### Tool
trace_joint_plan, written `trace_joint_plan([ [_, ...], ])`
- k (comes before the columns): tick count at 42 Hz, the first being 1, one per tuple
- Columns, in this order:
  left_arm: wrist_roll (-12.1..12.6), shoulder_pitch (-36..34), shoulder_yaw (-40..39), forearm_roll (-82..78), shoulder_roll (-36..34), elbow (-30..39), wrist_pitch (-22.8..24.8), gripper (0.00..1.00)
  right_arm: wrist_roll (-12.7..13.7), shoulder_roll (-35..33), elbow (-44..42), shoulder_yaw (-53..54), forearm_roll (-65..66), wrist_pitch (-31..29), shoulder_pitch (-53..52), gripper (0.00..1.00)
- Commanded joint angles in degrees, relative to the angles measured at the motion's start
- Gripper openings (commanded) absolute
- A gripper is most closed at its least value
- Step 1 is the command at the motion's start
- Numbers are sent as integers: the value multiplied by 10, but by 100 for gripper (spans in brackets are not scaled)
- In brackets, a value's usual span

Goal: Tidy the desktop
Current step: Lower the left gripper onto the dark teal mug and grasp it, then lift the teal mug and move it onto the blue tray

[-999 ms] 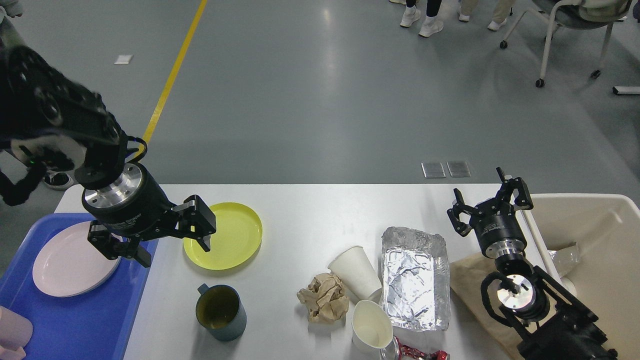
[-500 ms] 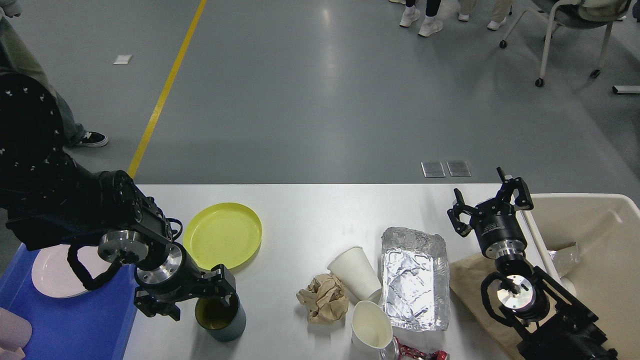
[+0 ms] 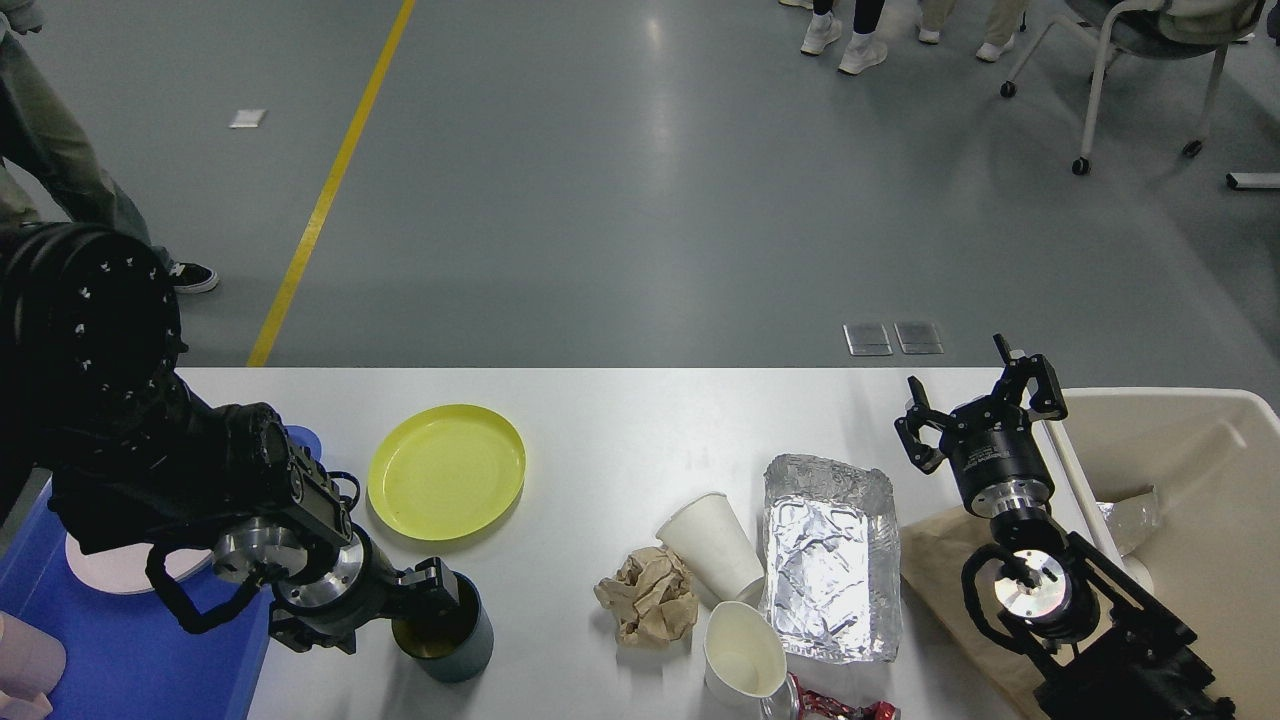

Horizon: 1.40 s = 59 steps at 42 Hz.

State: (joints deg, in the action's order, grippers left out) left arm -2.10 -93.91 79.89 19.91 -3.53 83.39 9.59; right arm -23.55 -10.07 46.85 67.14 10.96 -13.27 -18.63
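Note:
The white desktop [image 3: 620, 430] carries a yellow plate [image 3: 446, 470], a dark teal mug [image 3: 445, 630], two white paper cups [image 3: 712, 545] [image 3: 742, 655], a crumpled brown paper ball [image 3: 648, 595] and a foil tray [image 3: 828, 555]. My left gripper [image 3: 372, 612] is low at the mug's left side. It is open, with one finger [image 3: 432, 585] over the mug's rim and the other off to the left. My right gripper [image 3: 980, 405] is open and empty above the table's right end, beside the beige bin.
A blue tray [image 3: 120, 640] at the left holds a pink plate [image 3: 100, 572], partly hidden by my left arm, and a pink cup [image 3: 25, 665]. The beige bin [image 3: 1180, 520] stands at the right. Brown paper [image 3: 935, 560] and a red wrapper [image 3: 835, 708] lie near the front right.
My left gripper has come down from the yellow plate's left edge to the teal mug near the table's front, one finger now at its rim. The right arm has not moved.

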Motion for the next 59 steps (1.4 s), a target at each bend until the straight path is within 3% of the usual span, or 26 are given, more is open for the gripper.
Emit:
trace_joint_plan([
  [1,-3,23,-4,0,5,-11,-19,80,0,0,0,0,-1,0,0,100],
  [34,0,49,-25,0,4,-41,-9,9,0,0,0,-1,0,0,0,100],
  [50,1,42,-25,-1,-3,-36,-3,4,0,0,0,0,0,0,0,100],
  [59,3,22,-22,-1,-9,-29,42,0,0,0,0,-1,0,0,0,100],
])
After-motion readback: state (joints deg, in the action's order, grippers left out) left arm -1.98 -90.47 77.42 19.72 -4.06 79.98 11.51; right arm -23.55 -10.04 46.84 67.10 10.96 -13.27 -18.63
